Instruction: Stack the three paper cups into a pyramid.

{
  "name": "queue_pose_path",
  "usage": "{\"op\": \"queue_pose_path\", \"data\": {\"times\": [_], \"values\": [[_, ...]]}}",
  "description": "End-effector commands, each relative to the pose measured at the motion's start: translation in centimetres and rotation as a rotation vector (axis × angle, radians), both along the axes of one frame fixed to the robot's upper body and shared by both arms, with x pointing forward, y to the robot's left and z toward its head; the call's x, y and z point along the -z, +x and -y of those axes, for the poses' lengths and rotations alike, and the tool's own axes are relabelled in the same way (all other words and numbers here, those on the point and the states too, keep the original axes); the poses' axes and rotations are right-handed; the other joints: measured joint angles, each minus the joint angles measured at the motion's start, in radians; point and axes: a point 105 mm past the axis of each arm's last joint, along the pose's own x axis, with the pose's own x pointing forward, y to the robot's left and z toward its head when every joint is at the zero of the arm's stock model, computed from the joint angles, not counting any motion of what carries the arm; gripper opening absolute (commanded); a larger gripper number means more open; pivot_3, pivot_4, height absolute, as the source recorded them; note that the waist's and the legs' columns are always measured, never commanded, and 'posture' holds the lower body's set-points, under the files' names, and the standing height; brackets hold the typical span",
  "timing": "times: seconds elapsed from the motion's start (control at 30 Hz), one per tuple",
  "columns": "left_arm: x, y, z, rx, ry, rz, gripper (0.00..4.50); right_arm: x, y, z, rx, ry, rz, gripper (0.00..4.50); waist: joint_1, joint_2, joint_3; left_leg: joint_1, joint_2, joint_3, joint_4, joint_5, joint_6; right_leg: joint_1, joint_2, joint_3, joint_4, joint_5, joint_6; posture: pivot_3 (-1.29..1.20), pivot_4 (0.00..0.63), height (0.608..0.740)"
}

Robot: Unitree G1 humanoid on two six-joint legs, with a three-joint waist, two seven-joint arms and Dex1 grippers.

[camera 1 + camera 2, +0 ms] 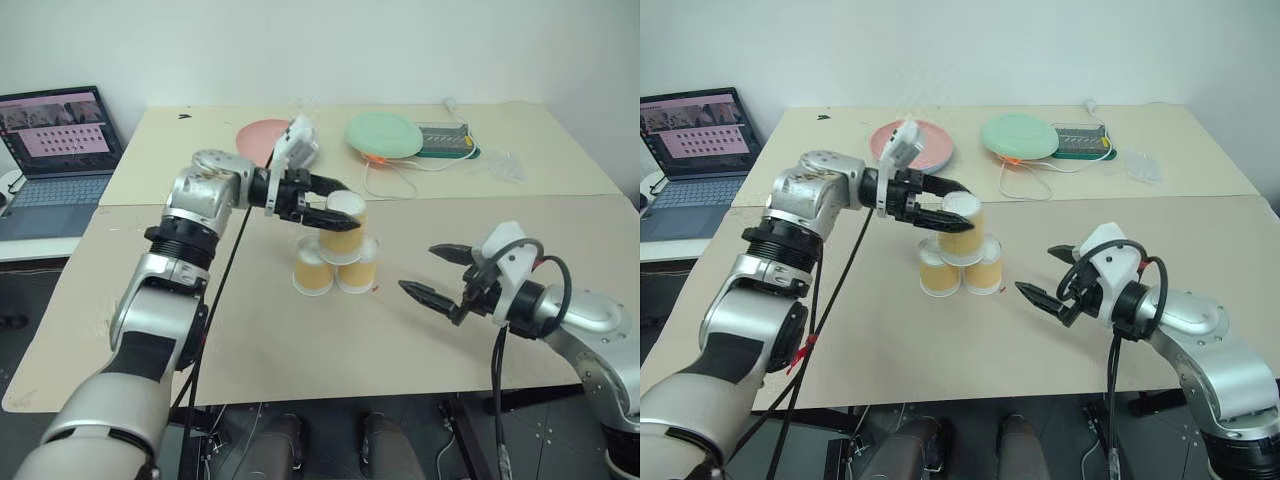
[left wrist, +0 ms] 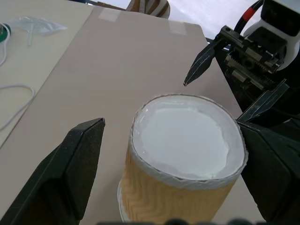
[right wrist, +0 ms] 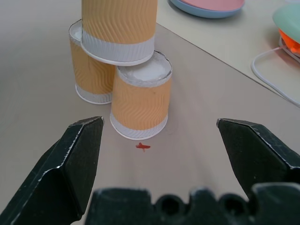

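From my head cameras, I am looking down at the 3 paper cups [image 1: 336, 253] sitting upside down near the middle of the desk [image 1: 300, 350]: 2 are standing side by side and touching, and the top cup [image 1: 344, 226] is resting across their flat ends, so the pyramid [image 1: 959, 255] is standing. My left tool [image 1: 333, 200] is hovering at the top cup with its black fingers spread on either side of it. My right tool [image 1: 433, 272] is hanging well apart from the stack, on its right, with its fingers wide apart and holding nothing. A pink plate [image 1: 926, 143] and a green plate [image 1: 384, 134] are lying at the far side of the desk, and a laptop [image 1: 55, 150] is sitting open beyond its left edge.

From my left wrist, I am seeing the top cup's white flat end [image 2: 186, 138] between my 2 spread fingers [image 2: 70, 164]; the left one is standing clear of the cup's wall, and the right one is just beside it. My right tool [image 2: 220, 61] is showing beyond.

From my right wrist, my open fingers [image 3: 77, 154] are framing the nearer base cup [image 3: 140, 101], and a small red mark [image 3: 142, 146] is lying on the desk just in front of it.
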Motion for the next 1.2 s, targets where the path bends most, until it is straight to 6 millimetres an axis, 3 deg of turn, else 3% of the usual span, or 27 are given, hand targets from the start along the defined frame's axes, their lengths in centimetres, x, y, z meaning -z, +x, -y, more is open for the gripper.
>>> {"op": "queue_pose_path", "data": {"times": [0.03,0.2,0.37,0.47,0.5,0.6,0.67,0.7,0.83,1.2], "values": [[-5.1,-1.5,-0.7,0.026,-0.083,0.114,4.41,-1.0,0.1,-0.4,-0.027,-0.004,0.055,4.5,-0.001,0.0,0.0,0.0,0.0,0.0,0.0,0.0,0.0,0.0,0.0,0.0,0.0,0.0,0.0,0.0,0.15,0.718],[-10.9,-2.9,-4.3,-0.127,-0.32,0.173,4.41,-1.0,0.4,0.0,-0.021,-0.009,0.054,4.5,-0.008,0.0,0.0,0.0,0.0,0.0,0.0,0.0,0.0,0.0,0.0,0.0,0.001,0.0,0.0,0.0,0.15,0.718],[-10.3,-2.0,-9.2,-0.479,-0.511,0.176,4.41,-0.5,0.7,1.4,0.041,-0.01,0.042,4.5,-0.013,0.003,-0.001,0.003,0.0,0.0,0.0,0.0,-0.001,0.001,0.0,0.001,0.002,0.0,0.0,0.0,0.15,0.718],[-6.6,-0.2,-15.7,-0.942,-0.671,0.104,4.41,0.0,2.3,4.3,0.207,-0.021,0.04,4.5,-0.012,0.003,-0.002,0.006,0.0,0.0,0.0,-0.001,-0.004,0.003,0.0,0.001,0.003,0.0,0.0,0.0,0.15,0.718],[-5.5,-0.1,-17.1,-1.039,-0.694,0.089,4.41,0.2,2.8,5.0,0.249,-0.024,0.039,4.5,-0.013,0.002,-0.002,0.006,0.0,0.0,0.0,-0.002,-0.007,0.004,0.001,0.001,0.001,0.0,0.0,0.0,0.15,0.718],[0.0,-0.8,-20.9,-1.349,-0.589,0.117,4.41,0.8,4.8,8.0,0.447,-0.022,0.041,4.5,-0.016,0.0,-0.003,0.007,0.0,0.001,0.0,-0.003,-0.009,0.004,0.001,0.002,0.002,0.001,-0.001,0.0,0.15,0.718],[4.8,-2.3,-24.2,-1.582,-0.535,0.101,4.41,1.5,6.4,10.0,0.602,-0.025,0.057,4.5,-0.015,0.0,-0.003,0.007,0.0,0.002,0.0,-0.003,-0.009,0.002,0.001,0.003,0.003,0.002,-0.003,0.0,0.15,0.718],[6.2,-3.0,-25.1,-1.649,-0.511,0.104,4.41,1.8,6.8,10.4,0.645,-0.027,0.067,4.5,-0.014,0.0,-0.003,0.007,0.0,0.002,0.0,-0.003,-0.009,0.002,0.001,0.004,0.004,0.002,-0.003,0.0,0.15,0.718],[9.4,-4.6,-26.8,-1.801,-0.41,0.162,4.41,4.0,8.5,12.7,0.817,-0.07,0.092,4.5,0.01,-0.003,-0.004,0.006,0.0,0.002,-0.001,-0.003,-0.01,0.002,0.001,0.003,0.003,0.002,-0.003,0.0,0.15,0.718],[11.4,-6.0,-28.1,-1.91,-0.474,0.225,4.41,5.8,9.1,14.5,0.929,0.087,0.161,4.5,0.007,-0.003,-0.005,0.007,0.0,0.002,-0.001,-0.004,-0.009,0.004,0.001,0.002,0.001,0.004,-0.002,0.0,0.15,0.718]]}}
